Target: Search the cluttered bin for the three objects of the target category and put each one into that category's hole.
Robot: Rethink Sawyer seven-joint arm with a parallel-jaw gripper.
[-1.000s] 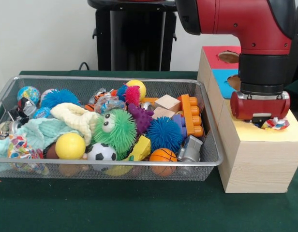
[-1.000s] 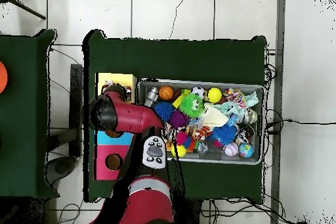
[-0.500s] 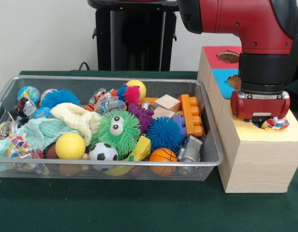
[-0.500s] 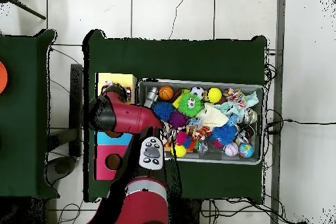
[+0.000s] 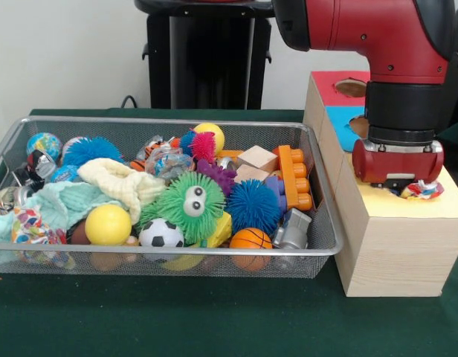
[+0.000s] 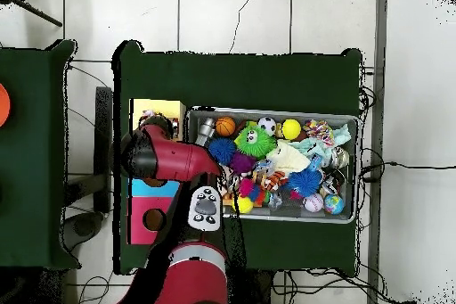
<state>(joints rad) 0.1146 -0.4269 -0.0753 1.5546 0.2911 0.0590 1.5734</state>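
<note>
A silver wire-mesh bin (image 5: 322, 223) sits on a dark green tablecloth (image 5: 214, 320). Inside are a fuzzy green ball with white googly eyes (image 5: 190, 206), a plain yellow ball (image 5: 108, 224), a black-and-white soccer-patterned ball (image 5: 160, 233), an orange basketball with black lines (image 5: 251, 239), two spiky blue balls (image 5: 253, 206), a spiky purple one (image 5: 218, 177) and a pink one (image 5: 203, 145). The pale wooden box (image 5: 392, 253) has red, blue and yellow top panels; the crumpled item on the yellow (image 5: 422, 190) seems multicoloured.
</note>
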